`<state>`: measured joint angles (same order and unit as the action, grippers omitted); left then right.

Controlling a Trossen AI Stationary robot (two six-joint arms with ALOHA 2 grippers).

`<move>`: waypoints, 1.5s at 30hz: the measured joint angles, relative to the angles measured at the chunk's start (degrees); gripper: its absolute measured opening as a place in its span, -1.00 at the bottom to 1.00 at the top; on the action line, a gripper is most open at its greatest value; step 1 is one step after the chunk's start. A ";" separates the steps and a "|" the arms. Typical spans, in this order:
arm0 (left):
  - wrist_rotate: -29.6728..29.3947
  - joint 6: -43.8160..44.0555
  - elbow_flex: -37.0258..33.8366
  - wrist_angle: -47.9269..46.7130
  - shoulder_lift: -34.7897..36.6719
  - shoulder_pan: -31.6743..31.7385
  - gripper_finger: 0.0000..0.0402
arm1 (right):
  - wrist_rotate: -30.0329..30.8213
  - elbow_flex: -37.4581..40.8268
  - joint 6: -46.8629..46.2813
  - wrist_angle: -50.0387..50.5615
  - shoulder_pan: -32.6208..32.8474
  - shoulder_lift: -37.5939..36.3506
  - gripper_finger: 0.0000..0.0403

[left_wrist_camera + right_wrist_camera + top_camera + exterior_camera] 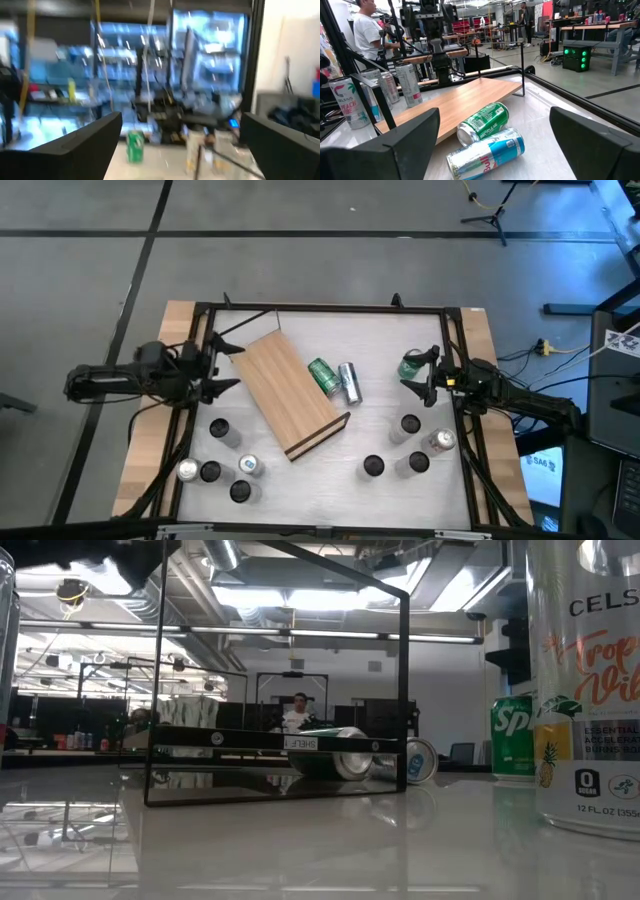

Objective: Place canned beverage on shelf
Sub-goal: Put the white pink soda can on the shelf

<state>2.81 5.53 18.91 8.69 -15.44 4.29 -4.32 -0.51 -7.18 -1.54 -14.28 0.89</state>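
The shelf (290, 392), a light-wood board with dark edges, lies slantwise at the table's middle; the right wrist view shows it as shelf (460, 102). Beside its right edge a green can (323, 376) and a silver-blue can (350, 383) lie on their sides, touching. An upright green can (411, 367) stands on the table just in front of my right gripper (426, 374), which is open and touches nothing. My left gripper (222, 366) is open at the table's left edge, raised, near the shelf's far-left corner, with nothing between its fingers (75, 150).
Several upright cans (219, 429) stand near the front left, and several more cans (410, 424) near the front right. A tall white can (585, 690) stands close to the low camera. A dark frame (330, 308) rims the table. People show in the room behind.
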 joint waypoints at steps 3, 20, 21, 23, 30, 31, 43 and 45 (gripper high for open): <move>2.94 1.15 8.46 -10.11 -6.69 -0.01 0.99 | 0.00 -0.01 0.00 0.00 -0.01 0.00 0.85; 15.09 18.13 43.93 -59.99 -33.82 -10.34 0.98 | 0.00 -0.02 0.01 0.00 0.00 0.00 0.85; 17.25 20.02 44.05 -59.45 -33.80 -10.72 0.98 | 0.00 0.00 0.00 0.00 -0.01 0.00 0.85; 19.79 25.33 44.05 -58.19 -33.68 -11.51 0.98 | 0.02 0.00 0.00 0.02 -0.01 0.00 0.85; 15.16 38.55 44.05 -54.28 -34.01 -13.38 0.98 | 0.00 0.00 0.00 0.00 0.01 0.00 0.85; 15.07 40.38 44.05 -54.25 -34.23 -13.39 0.98 | 0.00 0.00 0.01 0.00 0.00 0.00 0.85; 17.75 65.35 44.05 -68.75 -37.34 -19.24 0.98 | 0.00 -0.02 0.00 0.00 0.01 0.00 0.85; 17.73 68.37 44.05 -72.61 -37.40 -20.22 0.98 | 0.01 0.00 0.00 0.00 -0.01 0.00 0.85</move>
<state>20.53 73.90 62.96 -63.92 -52.84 -15.92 -4.30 -0.51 -7.18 -1.53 -14.28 0.89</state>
